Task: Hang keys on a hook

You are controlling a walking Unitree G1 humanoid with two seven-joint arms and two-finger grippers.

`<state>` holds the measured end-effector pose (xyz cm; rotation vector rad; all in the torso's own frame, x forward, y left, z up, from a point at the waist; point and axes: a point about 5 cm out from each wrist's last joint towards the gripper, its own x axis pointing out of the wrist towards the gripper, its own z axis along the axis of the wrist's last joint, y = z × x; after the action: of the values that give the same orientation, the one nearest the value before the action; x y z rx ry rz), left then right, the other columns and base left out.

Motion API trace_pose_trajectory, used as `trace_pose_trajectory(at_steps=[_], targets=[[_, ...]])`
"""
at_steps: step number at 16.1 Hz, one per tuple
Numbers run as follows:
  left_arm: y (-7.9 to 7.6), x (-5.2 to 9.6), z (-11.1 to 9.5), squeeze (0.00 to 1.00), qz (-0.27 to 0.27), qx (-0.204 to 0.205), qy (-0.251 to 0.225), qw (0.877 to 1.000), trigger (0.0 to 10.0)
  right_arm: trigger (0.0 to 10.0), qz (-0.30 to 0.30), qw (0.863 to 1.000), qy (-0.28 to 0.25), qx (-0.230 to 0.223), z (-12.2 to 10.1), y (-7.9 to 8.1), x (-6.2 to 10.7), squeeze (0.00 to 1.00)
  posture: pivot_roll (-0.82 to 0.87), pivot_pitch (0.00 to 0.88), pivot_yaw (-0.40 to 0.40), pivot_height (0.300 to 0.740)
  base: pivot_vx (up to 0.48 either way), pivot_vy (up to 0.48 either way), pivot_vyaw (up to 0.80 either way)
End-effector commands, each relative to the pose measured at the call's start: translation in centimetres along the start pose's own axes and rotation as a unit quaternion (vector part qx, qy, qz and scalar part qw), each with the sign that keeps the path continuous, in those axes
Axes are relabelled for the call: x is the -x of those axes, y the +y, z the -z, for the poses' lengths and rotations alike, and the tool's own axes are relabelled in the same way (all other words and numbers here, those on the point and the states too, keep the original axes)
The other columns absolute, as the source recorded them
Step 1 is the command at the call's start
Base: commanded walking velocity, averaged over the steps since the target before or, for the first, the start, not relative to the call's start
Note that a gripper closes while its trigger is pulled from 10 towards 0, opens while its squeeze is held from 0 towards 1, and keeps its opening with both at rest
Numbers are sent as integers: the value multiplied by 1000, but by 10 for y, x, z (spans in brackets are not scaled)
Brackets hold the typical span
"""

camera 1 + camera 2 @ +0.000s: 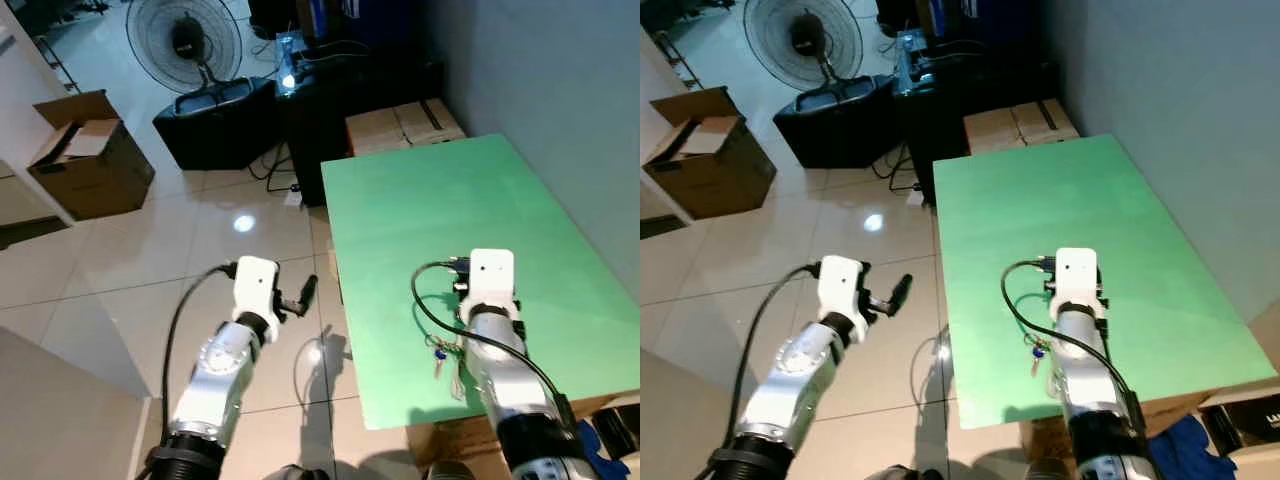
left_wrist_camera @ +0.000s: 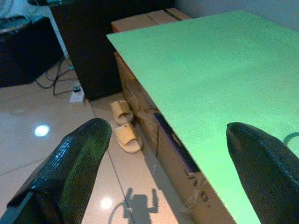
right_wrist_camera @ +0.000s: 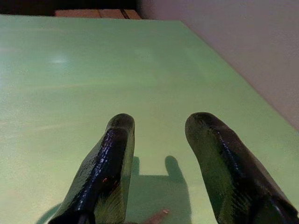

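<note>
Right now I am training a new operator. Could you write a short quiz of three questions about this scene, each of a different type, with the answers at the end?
1. True or false: the keys lie on the green table beside the right arm.
2. Multiple choice: the left gripper is above (A) the green table, (B) the tiled floor, (C) the cardboard box.
3. Short answer: what lies on the floor beside the table in the left wrist view?

Key
1. True.
2. B.
3. A pair of slippers.
</note>
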<state>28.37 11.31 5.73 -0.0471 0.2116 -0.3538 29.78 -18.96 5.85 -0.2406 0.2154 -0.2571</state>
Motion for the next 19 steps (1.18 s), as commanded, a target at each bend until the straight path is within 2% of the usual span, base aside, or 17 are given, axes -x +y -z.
trace_pose_trajectory(at_steps=[1, 3, 8, 12, 14, 19], targets=[[3, -1, -1, 0, -10, -3, -4, 1000, 10000, 10000, -17, 1000, 0, 4, -2, 6, 3, 0, -343, 65, 171, 740, 0, 0, 0], [0, -1, 1, 0, -4, -2, -4, 1000, 10000, 10000, -17, 1000, 7, 4, 0, 7, 6, 0, -343, 74, 179, 740, 0, 0, 0], [4, 2, 3, 0, -1, -9, -2, 1000, 10000, 10000, -30, 999, 17, 4, -3, 19, 7, 0, -335, 94, 195, 740, 0, 0, 0], [5, 9, 8, 0, 2, -14, 5, 1000, 10000, 10000, -32, 999, 12, -6, -11, 26, -2, 0, -322, 97, 206, 740, 0, 0, 0], [4, 12, 9, 0, 7, -18, 7, 1000, 10000, 10000, -27, 999, -19, -14, -32, 30, -12, 0, -312, 94, 215, 740, 0, 0, 0], [11, 20, 5, 0, 3, -30, 7, 1000, 10000, 10000, -18, 1000, -3, -17, -27, 32, -25, 0, -251, 116, 210, 740, 0, 0, 0]])
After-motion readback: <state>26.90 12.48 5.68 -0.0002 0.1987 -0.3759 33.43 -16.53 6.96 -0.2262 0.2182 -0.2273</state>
